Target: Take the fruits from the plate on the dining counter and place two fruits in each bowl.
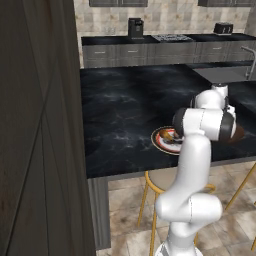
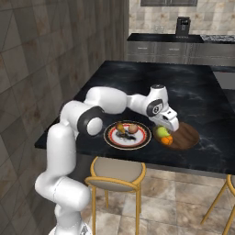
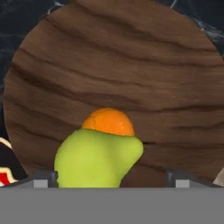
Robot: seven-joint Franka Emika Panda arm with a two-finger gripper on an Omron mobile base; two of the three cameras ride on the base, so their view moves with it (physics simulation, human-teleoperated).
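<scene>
My gripper [image 2: 166, 130] hangs low over the dark wooden bowl [image 2: 187, 136] on the black dining counter [image 2: 137, 82]. In the hand view its fingertips [image 3: 43, 179] stand wide apart, open, on either side of a green fruit [image 3: 96, 159]. That fruit rests in the bowl [image 3: 113, 65] against an orange fruit [image 3: 109, 121]. From the right base, the green fruit [image 2: 160, 132] and the orange fruit [image 2: 168, 140] lie at the bowl's near-left edge. To its left, the red-rimmed white plate [image 2: 110, 137] carries a brown fruit [image 2: 120, 127] and a tan fruit [image 2: 132, 129]. My arm covers part of the plate [image 1: 159, 139] in the left base view.
Yellow-legged stools [image 2: 114, 172] stand under the counter's near edge. A sink with a faucet [image 1: 227, 75] is set into the counter's far right. A dark wall panel [image 1: 40, 125] rises close on the left. The far counter carries a coffee machine [image 2: 182, 25].
</scene>
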